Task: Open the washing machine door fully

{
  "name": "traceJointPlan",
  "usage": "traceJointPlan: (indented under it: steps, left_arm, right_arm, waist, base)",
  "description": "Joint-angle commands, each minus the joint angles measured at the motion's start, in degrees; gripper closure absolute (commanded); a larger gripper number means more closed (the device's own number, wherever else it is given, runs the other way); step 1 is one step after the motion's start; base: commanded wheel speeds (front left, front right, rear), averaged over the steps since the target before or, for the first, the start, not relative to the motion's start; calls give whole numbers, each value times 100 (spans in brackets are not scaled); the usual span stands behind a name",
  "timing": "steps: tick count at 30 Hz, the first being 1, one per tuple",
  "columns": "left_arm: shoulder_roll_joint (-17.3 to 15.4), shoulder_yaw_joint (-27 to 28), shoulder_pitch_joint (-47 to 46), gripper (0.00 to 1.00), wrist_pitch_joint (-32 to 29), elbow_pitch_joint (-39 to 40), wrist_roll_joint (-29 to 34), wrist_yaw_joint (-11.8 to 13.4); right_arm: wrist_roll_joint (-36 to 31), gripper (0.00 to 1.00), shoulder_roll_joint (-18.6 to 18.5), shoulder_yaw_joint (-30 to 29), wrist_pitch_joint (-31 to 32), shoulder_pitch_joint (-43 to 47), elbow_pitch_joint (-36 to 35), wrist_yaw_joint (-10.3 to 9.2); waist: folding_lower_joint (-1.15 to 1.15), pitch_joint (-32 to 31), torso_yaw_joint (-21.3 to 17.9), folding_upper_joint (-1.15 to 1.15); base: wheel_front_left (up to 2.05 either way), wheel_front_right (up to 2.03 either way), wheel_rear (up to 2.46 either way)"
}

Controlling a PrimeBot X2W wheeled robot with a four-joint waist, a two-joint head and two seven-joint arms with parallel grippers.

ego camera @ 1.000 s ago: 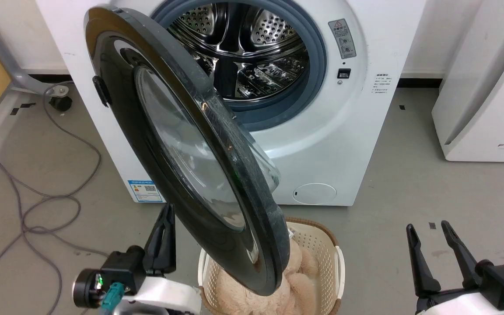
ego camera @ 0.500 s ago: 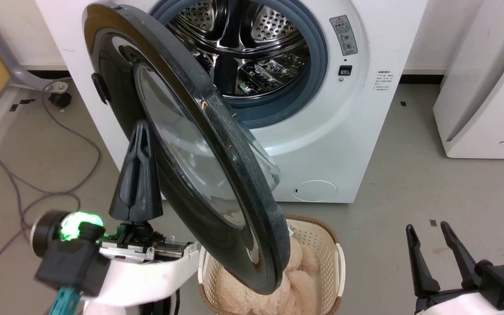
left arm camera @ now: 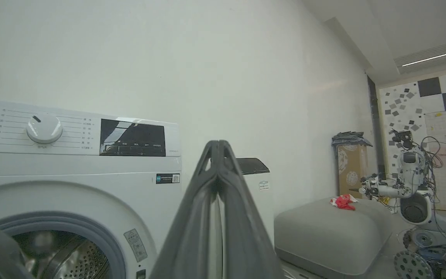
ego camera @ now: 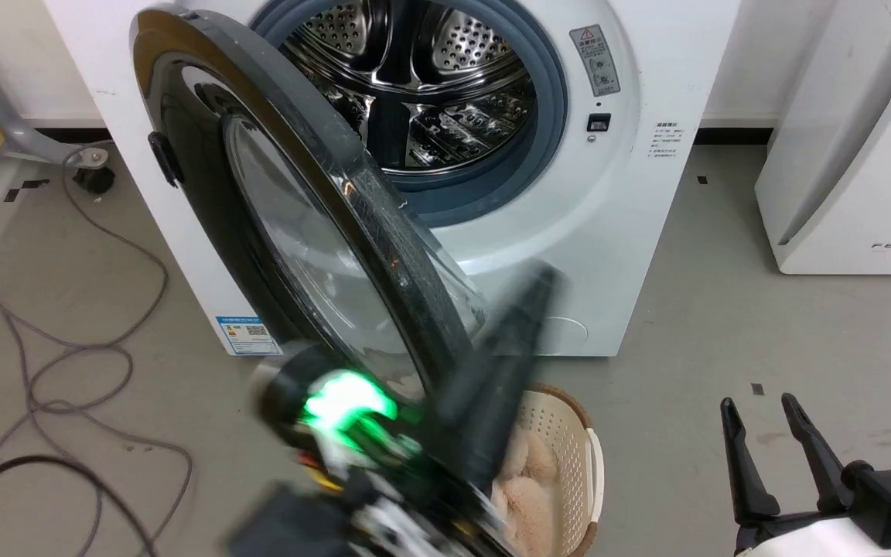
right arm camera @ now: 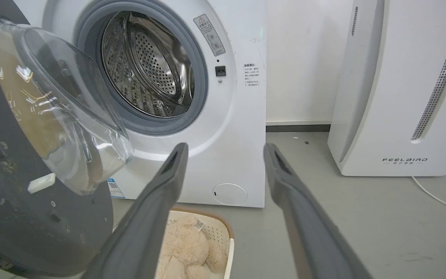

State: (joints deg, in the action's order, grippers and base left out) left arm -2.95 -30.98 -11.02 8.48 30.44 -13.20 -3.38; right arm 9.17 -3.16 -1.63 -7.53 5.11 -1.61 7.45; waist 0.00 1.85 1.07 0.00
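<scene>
The washing machine door (ego camera: 260, 209), round and glossy black with a clear glass bowl, stands half open, hinged at the left of the white machine (ego camera: 631, 193). In the right wrist view the door's (right arm camera: 33, 217) inner side and glass bowl (right arm camera: 52, 108) are at the left. My left gripper (ego camera: 541, 277) is a blurred dark shape in front of the door's lower rim, fingers shut and pointing up and right; contact with the door cannot be told. The left wrist view shows those shut fingers (left arm camera: 218, 145) before the machine's panel. At the lower right my right gripper (ego camera: 759, 404) (right arm camera: 226, 149) stands open with nothing between its fingers.
A cream basket (ego camera: 596, 464) holding a beige plush toy (ego camera: 527, 495) sits on the floor under the door's lower edge. Grey cables (ego camera: 66, 363) loop over the floor at the left. A white FEELBIRD appliance (ego camera: 848, 155) stands at the right. The steel drum (ego camera: 414, 85) is exposed.
My left arm has swung fast from the door's left side across its lower rim to the right. The head camera has shifted a little. The door's angle and the right gripper look unchanged.
</scene>
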Motion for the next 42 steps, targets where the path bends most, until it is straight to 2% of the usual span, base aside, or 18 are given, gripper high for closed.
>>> traceJointPlan:
  steps: [1, 7, 13, 19, 28, 35, 42]
  left_arm:
    - [-9, -90, 58, 100, -56, -36, -42, -54]
    - [-103, -1036, 412, 100, -741, -369, -340, -217]
    - [-327, -1305, 742, 100, -1340, -887, -449, -166]
    - [-301, -1256, 641, 100, -1125, -1787, -318, -68]
    - [-68, -981, -79, 100, -598, -3148, -244, 315]
    - [-12, -907, -431, 100, -498, -3723, -424, 615]
    - [-1, -836, -459, 100, -550, -3921, -636, 914]
  right_arm:
    - [43, 0, 28, -9, -32, -31, 24, 3]
    - [48, 0, 28, -38, -31, -34, 50, 3]
    - [53, 0, 28, -12, -28, -35, 66, 3]
    - [62, 0, 28, 6, -15, -48, 83, 3]
    - [65, 0, 28, 58, -1, -86, 113, 3]
    - [97, 0, 28, 67, -32, -80, 142, 3]
    - [79, 0, 28, 59, -44, -75, 142, 3]
  waist:
    - [0, 3, 1, 0]
    - [0, 5, 25, 0]
    - [0, -6, 44, 0]
    - [0, 28, 68, 0]
    - [0, 60, 77, 0]
    - [0, 80, 87, 0]
    - [0, 70, 109, 0]
  base:
    - [0, 0, 0]
    - [0, 0, 0]
    - [0, 0, 0]
    - [0, 0, 0]
    - [0, 0, 0]
    - [0, 0, 0]
    - [0, 0, 0]
